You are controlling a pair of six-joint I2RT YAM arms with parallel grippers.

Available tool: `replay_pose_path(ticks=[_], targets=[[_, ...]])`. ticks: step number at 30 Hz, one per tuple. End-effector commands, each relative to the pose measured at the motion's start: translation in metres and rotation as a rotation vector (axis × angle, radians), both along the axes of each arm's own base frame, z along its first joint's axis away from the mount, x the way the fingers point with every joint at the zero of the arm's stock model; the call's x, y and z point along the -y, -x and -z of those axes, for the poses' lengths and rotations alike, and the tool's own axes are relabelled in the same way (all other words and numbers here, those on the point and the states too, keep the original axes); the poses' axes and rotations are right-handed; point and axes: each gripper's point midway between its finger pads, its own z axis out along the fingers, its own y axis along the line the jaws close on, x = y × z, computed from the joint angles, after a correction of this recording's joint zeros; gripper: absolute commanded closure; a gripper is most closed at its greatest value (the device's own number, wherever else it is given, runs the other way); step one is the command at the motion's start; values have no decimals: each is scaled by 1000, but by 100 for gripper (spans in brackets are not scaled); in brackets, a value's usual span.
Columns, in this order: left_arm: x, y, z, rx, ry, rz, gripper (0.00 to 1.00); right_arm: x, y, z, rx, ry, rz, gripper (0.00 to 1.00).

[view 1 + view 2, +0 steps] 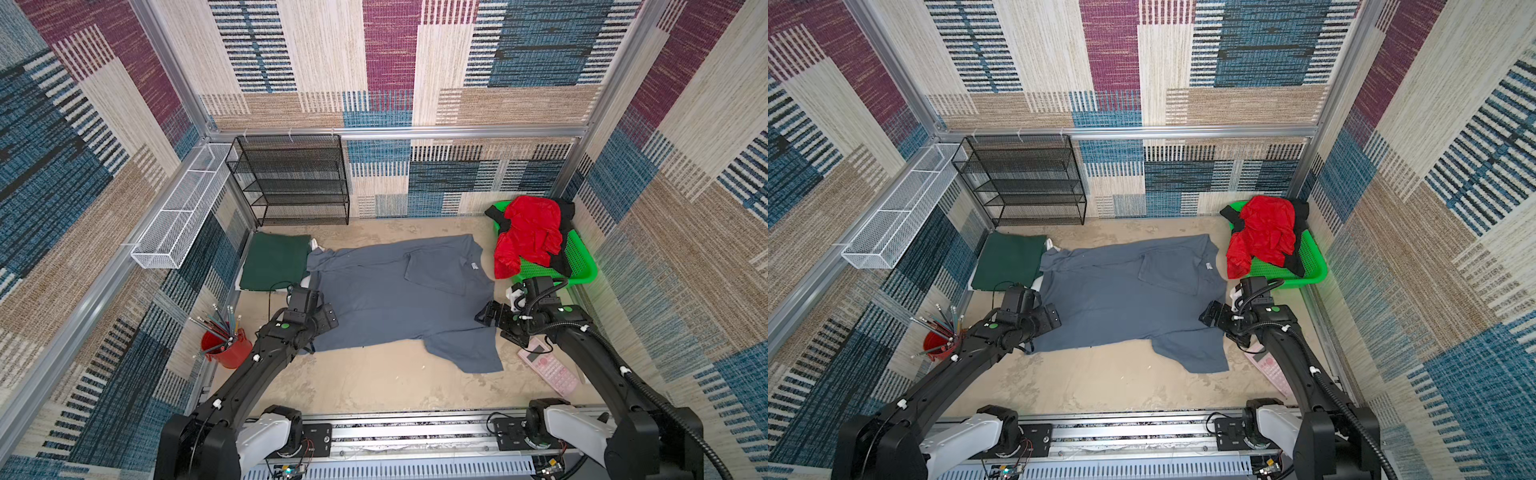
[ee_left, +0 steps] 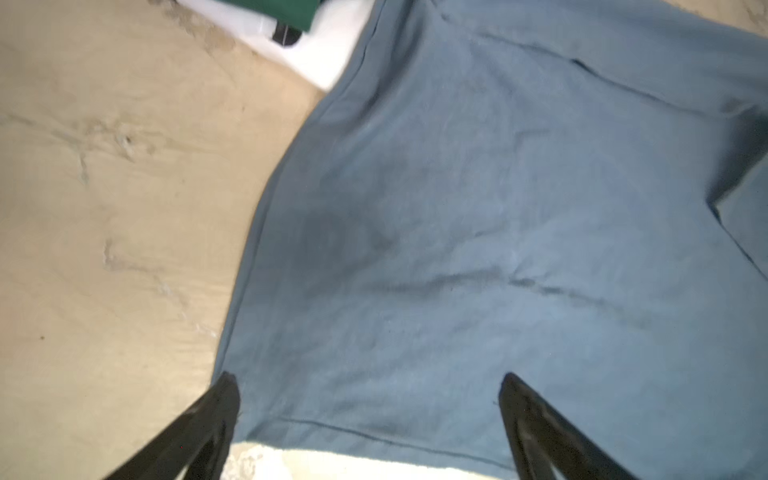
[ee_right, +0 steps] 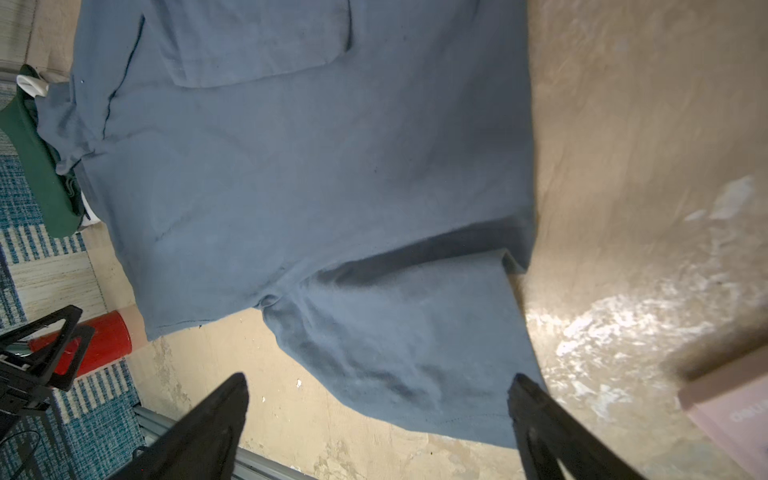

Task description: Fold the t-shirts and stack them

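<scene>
**Slate grey t-shirt** (image 1: 395, 299) (image 1: 1125, 299) (image 2: 457, 228) (image 3: 311, 166): is lying spread flat across the middle of the table (image 1: 374, 386), hem towards the left edge and collar towards the right edge. Its far sleeve is lying folded over the body; its near sleeve is splaying out towards the near edge.

**Dark green t-shirt** (image 1: 274, 262) (image 1: 1011, 262): is sitting folded by the far left corner, touching the grey hem. Slivers of the white t-shirt (image 1: 314, 244) (image 2: 316, 54) are showing from beneath it.

**Bright red t-shirt** (image 1: 528, 237) and **black t-shirt** (image 1: 565, 208): are lying crumpled together in the green basket (image 1: 577, 257) at the far right corner, red on top.

**Left gripper** (image 1: 328, 316) (image 2: 369, 377): is hovering at the hem end of the grey shirt with its jaws spread wide and nothing clamped. One fingertip is showing at the cloth's edge, the other over the cloth; whether they touch it cannot be told.

**Right gripper** (image 1: 488, 313) (image 3: 379, 376): is hanging by the near sleeve with jaws wide apart, holding nothing.

**Sundries**: a red cup of pencils (image 1: 226, 347) is standing at the left edge, a pink calculator (image 1: 548, 365) is lying along the right edge, and a black mesh shelf (image 1: 291, 178) is standing at the far edge.
</scene>
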Motion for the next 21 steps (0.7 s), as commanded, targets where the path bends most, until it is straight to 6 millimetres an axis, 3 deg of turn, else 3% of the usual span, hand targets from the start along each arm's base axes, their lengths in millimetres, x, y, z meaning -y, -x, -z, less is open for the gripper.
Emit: replay_pose_path(ticks=[1, 5, 13, 17, 21], targets=[[10, 5, 4, 25, 84, 2, 1, 2, 9, 8, -19, 8, 5, 2], [5, 13, 15, -21, 63, -15, 2, 4, 24, 33, -94, 22, 10, 1], [-4, 19, 35, -41, 60, -91, 2, 15, 25, 35, -105, 60, 95, 2], [-5, 23, 45, -69, 65, -109, 1, 8, 25, 32, -103, 71, 105, 1], [-10, 26, 53, -101, 42, -128, 1, -6, 37, 48, -156, 51, 86, 1]])
